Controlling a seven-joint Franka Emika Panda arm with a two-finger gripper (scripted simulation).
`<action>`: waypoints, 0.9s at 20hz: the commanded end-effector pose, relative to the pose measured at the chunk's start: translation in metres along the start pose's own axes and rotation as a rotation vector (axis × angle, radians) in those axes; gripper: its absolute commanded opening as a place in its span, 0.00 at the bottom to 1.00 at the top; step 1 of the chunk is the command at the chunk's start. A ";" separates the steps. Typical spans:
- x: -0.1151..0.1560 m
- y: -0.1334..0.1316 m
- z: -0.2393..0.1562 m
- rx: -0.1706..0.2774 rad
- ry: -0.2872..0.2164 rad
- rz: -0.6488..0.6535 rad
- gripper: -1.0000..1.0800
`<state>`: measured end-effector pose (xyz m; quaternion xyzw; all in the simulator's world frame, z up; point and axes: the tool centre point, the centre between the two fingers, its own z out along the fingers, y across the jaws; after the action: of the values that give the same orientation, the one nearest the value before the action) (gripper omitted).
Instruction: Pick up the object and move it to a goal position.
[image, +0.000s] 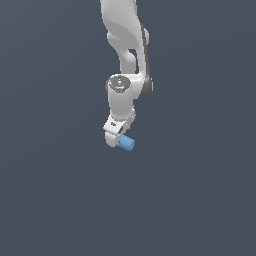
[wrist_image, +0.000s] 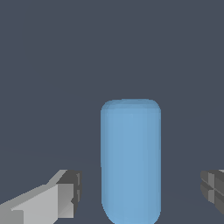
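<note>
Jaws (wrist_image: 140, 192) stood apart, one finger on either side of the cylinder (wrist_image: 131, 162), neither touching it; cylinder lay on the desk (image: 60, 200) under the gripper; grasp, lift and transfer appeared still to do.

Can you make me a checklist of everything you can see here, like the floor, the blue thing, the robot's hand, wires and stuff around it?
Surface: plain dark grey-blue ground, no marks seen.
Job's things: light-blue cylinder, lying between the fingers with a gap on each side; a goal marker is not seen.
Clutter: nothing seen.
Grippers: white gripper open, down at the cylinder; fingertips not touching it.
Cables: nothing seen.
Surroundings: only the white arm coming in from the top of the exterior view; otherwise nothing seen.
</note>
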<state>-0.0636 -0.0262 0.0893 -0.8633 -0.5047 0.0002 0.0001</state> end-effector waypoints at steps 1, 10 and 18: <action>0.000 0.000 0.000 0.000 0.000 0.000 0.96; 0.000 -0.001 0.032 0.000 0.000 -0.004 0.96; 0.000 -0.001 0.050 0.000 0.000 -0.005 0.96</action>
<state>-0.0648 -0.0259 0.0403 -0.8620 -0.5069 0.0005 0.0004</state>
